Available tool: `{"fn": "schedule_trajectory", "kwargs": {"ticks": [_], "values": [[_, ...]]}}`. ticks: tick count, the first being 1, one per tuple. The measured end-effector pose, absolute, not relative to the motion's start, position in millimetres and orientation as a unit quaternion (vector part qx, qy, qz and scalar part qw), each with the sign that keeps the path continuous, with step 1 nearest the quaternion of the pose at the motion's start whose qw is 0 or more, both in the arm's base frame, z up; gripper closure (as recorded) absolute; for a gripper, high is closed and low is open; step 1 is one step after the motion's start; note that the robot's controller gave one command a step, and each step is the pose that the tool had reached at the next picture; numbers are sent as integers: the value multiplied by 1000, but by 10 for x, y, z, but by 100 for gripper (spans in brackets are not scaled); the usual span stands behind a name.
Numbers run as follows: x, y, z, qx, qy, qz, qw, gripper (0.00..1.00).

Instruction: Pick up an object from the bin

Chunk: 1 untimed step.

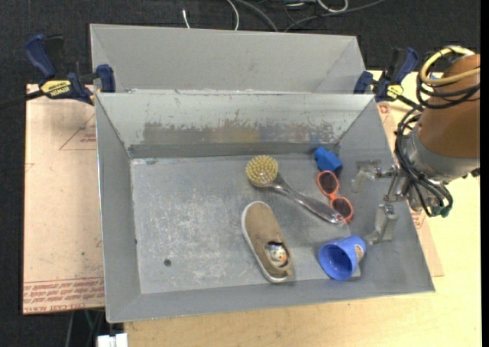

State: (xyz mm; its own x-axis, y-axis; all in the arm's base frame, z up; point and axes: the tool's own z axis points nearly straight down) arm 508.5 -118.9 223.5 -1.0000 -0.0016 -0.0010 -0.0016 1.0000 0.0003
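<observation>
Grey metal bin (pixel 191 208) sits on tan wooden board, its things gathered toward the right half of the floor. At the bin's right wall the end effector (pixel 382 219) hangs low; whether it is open or closed I cannot tell, and nothing shows in its grip. Nearest it, at the front right, a blue cup (pixel 341 257) lies on its side. Orange sunglasses (pixel 336 194) lie just to the left, touching a round-headed brush (pixel 263 171). A tan shoe (pixel 266 242) lies mid-floor, and a small blue block (pixel 328 159) sits by the back wall.
</observation>
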Motion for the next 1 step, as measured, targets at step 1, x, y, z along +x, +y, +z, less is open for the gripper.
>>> {"fn": "schedule_trajectory", "kwargs": {"ticks": [1], "values": [[5085,-1189,2235,-1,1000,0,1,100]]}}
